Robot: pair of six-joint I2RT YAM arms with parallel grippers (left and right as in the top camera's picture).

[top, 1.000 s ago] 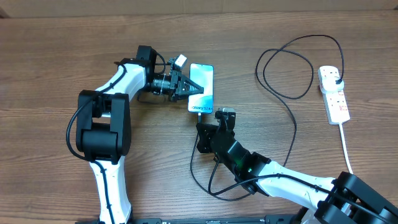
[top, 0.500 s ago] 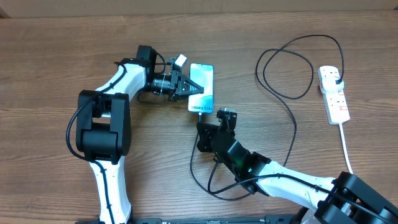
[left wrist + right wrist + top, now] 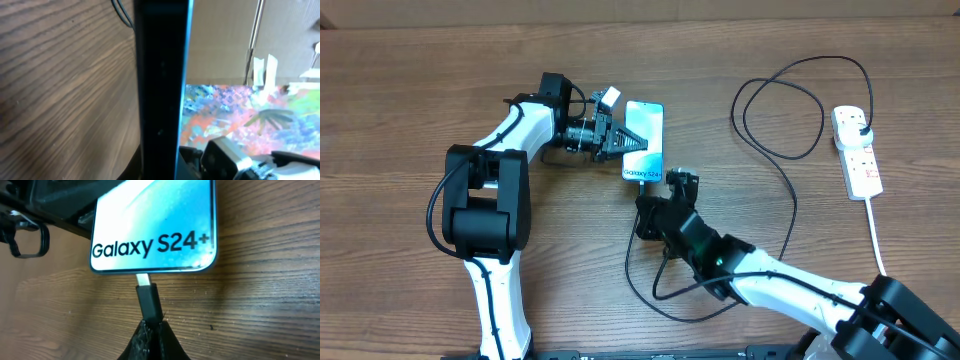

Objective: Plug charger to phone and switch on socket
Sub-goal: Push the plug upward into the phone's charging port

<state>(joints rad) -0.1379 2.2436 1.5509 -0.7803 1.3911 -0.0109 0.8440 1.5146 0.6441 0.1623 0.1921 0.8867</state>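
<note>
The phone is held above the wooden table with its blue screen up, and its dark edge fills the left wrist view. My left gripper is shut on the phone's left edge. The charger cable loops from a black plug in the socket, a white power strip at the right. My right gripper is shut on the charger's black connector. The connector's silver tip meets the phone's bottom edge just under the "Galaxy S24+" text.
The strip's thick white cord runs down toward the table's front right. A slack loop of black cable lies under my right arm. A tan wall borders the table's far edge.
My right gripper has stayed by the phone with the connector. The left gripper and the phone have stayed put.
</note>
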